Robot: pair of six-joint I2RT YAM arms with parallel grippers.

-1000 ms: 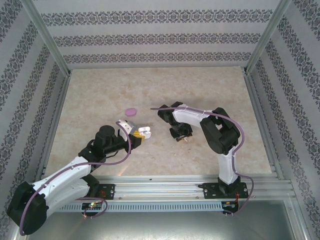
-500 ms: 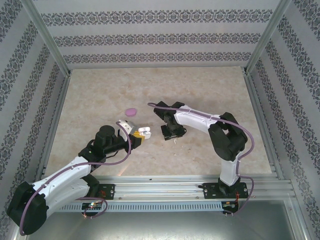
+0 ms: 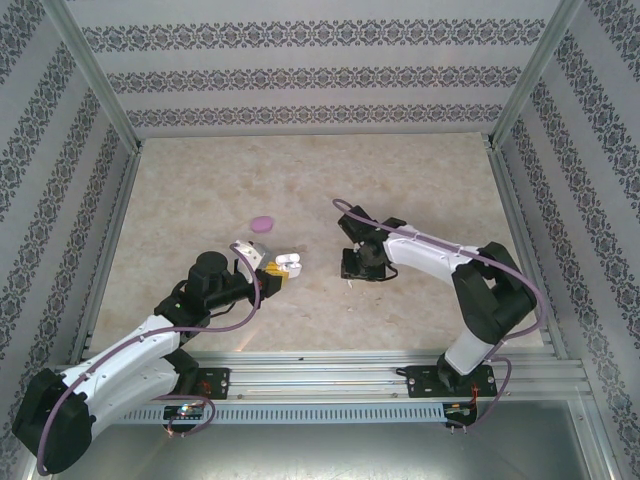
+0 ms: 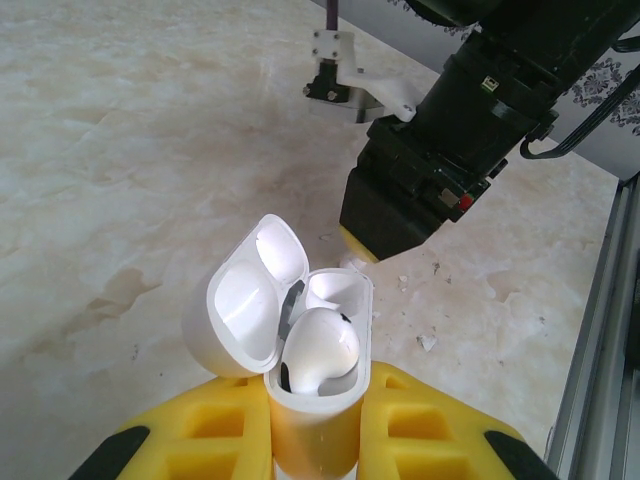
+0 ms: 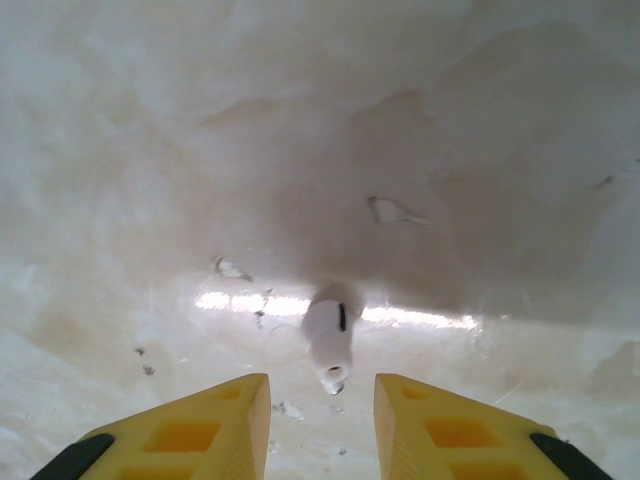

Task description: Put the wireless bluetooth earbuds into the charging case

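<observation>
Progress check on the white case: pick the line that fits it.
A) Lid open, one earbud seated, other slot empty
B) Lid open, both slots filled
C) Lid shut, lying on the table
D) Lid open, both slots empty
A: in the left wrist view, the white case, held in the left gripper, has its lid up, with one white earbud seated and the slot beside it empty.
</observation>
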